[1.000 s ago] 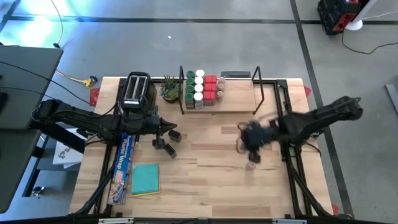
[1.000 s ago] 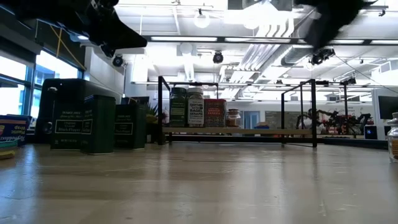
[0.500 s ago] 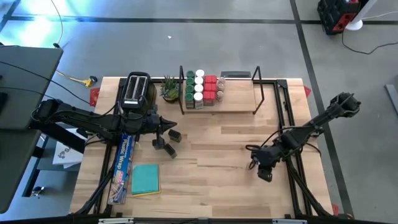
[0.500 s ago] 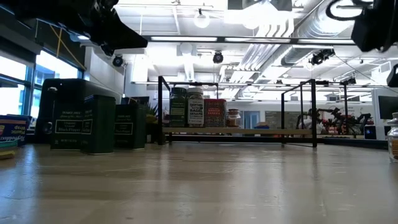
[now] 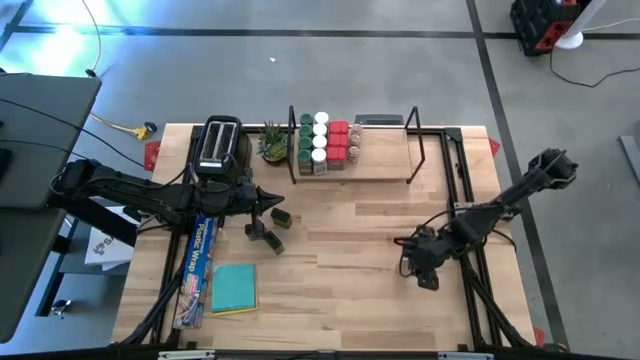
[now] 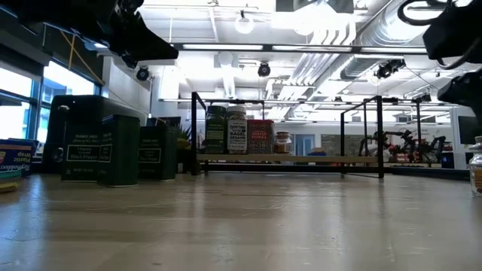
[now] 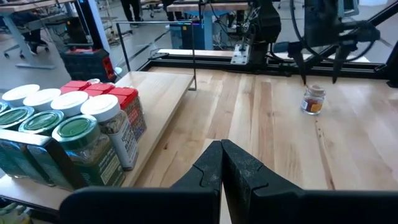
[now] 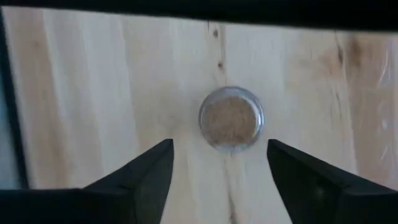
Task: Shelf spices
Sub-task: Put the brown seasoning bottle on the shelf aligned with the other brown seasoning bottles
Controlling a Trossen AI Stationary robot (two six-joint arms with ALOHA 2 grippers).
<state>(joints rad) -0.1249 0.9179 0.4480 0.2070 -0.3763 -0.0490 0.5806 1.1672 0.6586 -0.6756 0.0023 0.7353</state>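
A tiny clear jar of brown spice (image 8: pixel 231 119) stands upright on the bare wood near the table's right side, also seen in the left wrist view (image 7: pixel 313 99). My right gripper (image 8: pixel 219 144) hangs open over the tiny jar and points steeply down, one finger on either side and clear of it. The shelf (image 5: pixel 385 160) at the far edge carries green-lidded and white-lidded jars and red tins (image 5: pixel 322 143) at its left end. Three dark tins (image 5: pixel 268 230) stand on the table beside my left gripper (image 7: pixel 222 152), which is shut and held above the table.
A black toaster (image 5: pixel 218 143) and a small potted plant (image 5: pixel 272 143) stand at the far left. A plastic-wrap box (image 5: pixel 198 262) and a teal pad (image 5: pixel 234 288) lie at the near left. Black frame rails (image 5: pixel 470 255) run along the right side. Bare wood lies across the middle.
My right gripper has swung from the table's middle toward the near edge and come down, tipping further downward, and now stands over the tiny jar. The jar has stayed where it was.
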